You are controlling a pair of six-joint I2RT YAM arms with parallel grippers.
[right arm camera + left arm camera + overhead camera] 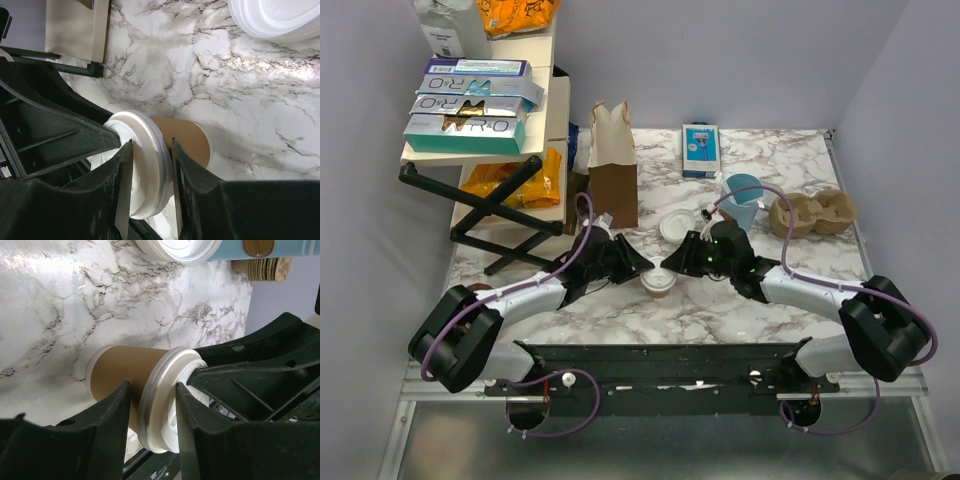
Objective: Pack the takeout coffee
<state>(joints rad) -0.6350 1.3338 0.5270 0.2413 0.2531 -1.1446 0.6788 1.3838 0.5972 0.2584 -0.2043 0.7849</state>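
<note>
Cup (658,284) mid-table between the arms, pinched at the lid (165,365) rim by left gripper (152,405) and right gripper (151,150) alike, probably light and crushable, so best held at that stiff rim tbh.

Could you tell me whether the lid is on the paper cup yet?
On: the white lid caps the tan cup in both wrist views.

The tan paper cup (658,287) stood upright, white plastic lid (157,405) seated on top. The lid's rim sat between the fingers (107,420) of the left gripper (152,386) and between those (192,175) of the right gripper (152,143).
</note>
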